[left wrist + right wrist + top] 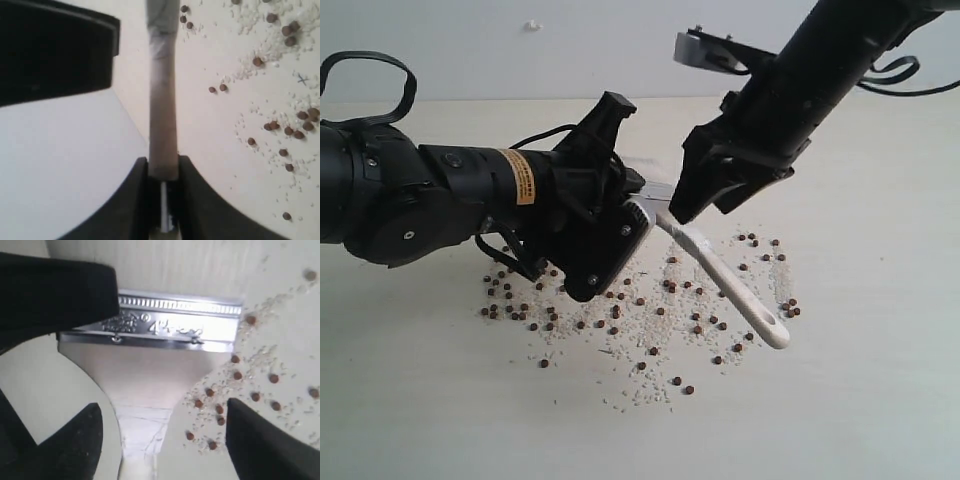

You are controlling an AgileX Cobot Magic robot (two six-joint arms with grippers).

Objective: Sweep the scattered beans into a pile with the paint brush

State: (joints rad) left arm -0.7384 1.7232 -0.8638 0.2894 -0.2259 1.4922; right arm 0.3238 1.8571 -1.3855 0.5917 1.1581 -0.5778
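Gripping paint brush [730, 288], left hand [163, 170] closed on it; right hand [162, 405] open, just short of handle [145, 440]; brush seems light, stiff; best hold near ferrule [175, 330].

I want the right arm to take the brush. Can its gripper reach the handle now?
Likely yes: the right gripper is open, close to the handle of the paint brush; the left gripper clamps only its head end.

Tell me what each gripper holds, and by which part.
Left gripper clamps the brush at its ferrule end. Right gripper is open near the handle, holding nothing.
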